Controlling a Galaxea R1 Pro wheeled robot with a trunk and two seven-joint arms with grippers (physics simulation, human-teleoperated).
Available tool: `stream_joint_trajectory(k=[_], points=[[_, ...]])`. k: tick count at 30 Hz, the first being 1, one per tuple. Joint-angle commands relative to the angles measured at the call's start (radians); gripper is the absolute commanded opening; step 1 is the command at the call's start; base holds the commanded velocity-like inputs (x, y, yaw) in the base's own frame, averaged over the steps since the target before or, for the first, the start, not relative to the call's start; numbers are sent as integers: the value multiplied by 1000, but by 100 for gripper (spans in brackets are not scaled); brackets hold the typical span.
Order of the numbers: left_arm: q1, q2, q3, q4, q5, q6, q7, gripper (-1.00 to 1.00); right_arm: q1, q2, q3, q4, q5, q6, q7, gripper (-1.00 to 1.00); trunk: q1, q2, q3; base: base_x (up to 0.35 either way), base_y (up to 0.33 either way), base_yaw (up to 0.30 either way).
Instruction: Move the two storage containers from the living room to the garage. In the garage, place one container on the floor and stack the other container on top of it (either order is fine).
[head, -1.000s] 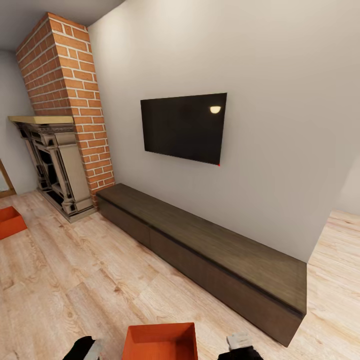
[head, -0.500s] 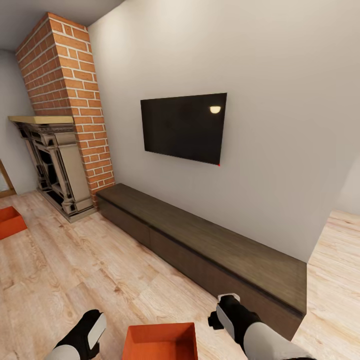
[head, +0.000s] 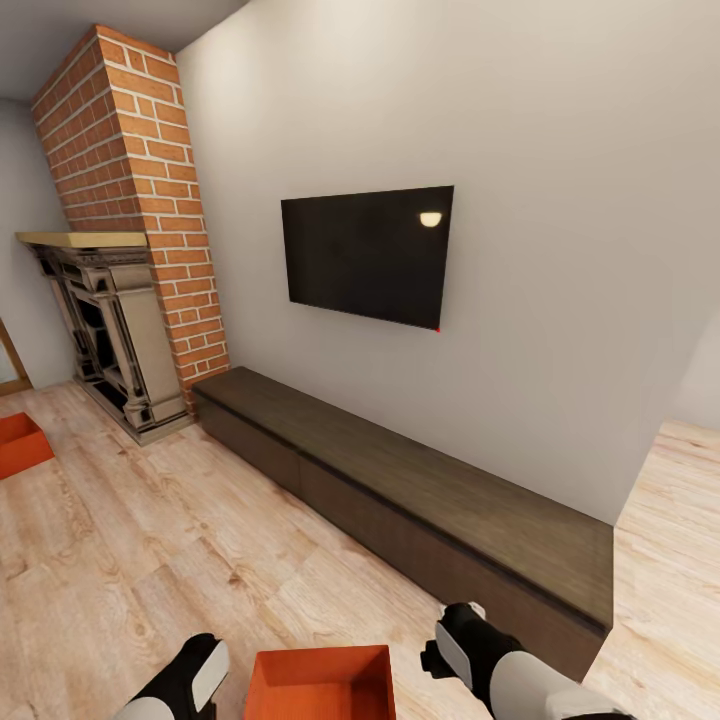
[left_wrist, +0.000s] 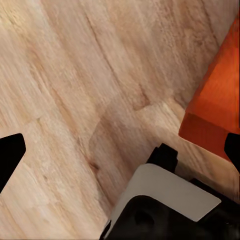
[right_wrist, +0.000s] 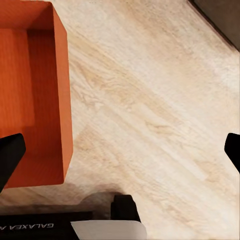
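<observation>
Nothing is moved yet: both storage containers sit on the living room's wood-plank floor (head: 150, 540), the nearer container (head: 320, 683) between the left gripper (left_wrist: 120, 150) and right gripper (right_wrist: 120, 152), both jaws released, the farther container (head: 18, 445) by the fireplace (head: 105, 330).

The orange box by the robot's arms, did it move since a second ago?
No. The near storage container sits at the same spot on the wood-plank floor, equally far from the long dark cabinet. Only the arms have come up beside it.
</observation>
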Motion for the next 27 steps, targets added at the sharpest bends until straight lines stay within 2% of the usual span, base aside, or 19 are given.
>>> stream_joint_trajectory(k=[1,2,3,5,7,10,12,17,18,21,22,25,27], points=[[-1,-13,-15,-3,8,3,11,100,2,0,0,-2,-2,-14,-1,100,0,-1,-1,0,0,0],[-1,-18,-27,-2,7,3,13,100,2,-1,-2,-2,-2,-24,1,100,0,-1,-1,0,0,0],[-2,-25,-60,-3,6,3,19,100,3,-1,-7,-2,-2,-44,8,100,0,-1,-1,0,0,0],[-2,-33,-158,-3,6,3,47,100,4,-2,-22,-2,-2,-68,44,100,0,-1,-1,0,0,0],[-3,-41,-249,-3,10,3,100,100,5,-3,-44,-1,-3,-80,96,100,0,-1,-1,0,0,0],[-3,-56,-303,-3,11,3,160,100,5,-11,-61,0,-3,-85,137,100,0,-1,-1,0,0,0],[-3,-77,-329,-7,10,1,206,100,6,-20,-69,0,-1,-89,157,100,0,-1,-1,0,0,0],[-3,-81,-333,-16,11,1,202,100,6,-18,-69,-1,2,-114,163,100,0,-1,-1,0,0,0],[-3,-82,-334,-18,12,-2,182,100,7,-16,-69,0,2,-146,164,100,0,-1,-1,0,0,0],[-3,-81,-334,-17,13,-20,105,100,7,-15,-68,0,3,-160,165,100,0,-1,-1,0,0,0],[-3,-81,-334,-15,13,-44,-11,100,7,-14,-68,0,4,-164,165,100,0,-1,-1,0,0,0],[-3,-82,-335,-17,13,-51,-65,100,7,-14,-67,-1,7,-165,165,100,0,-1,-1,0,0,0],[-3,-82,-335,-18,13,-53,-79,100,7,-14,-66,-1,8,-165,165,100,0,-1,-1,0,0,0]])
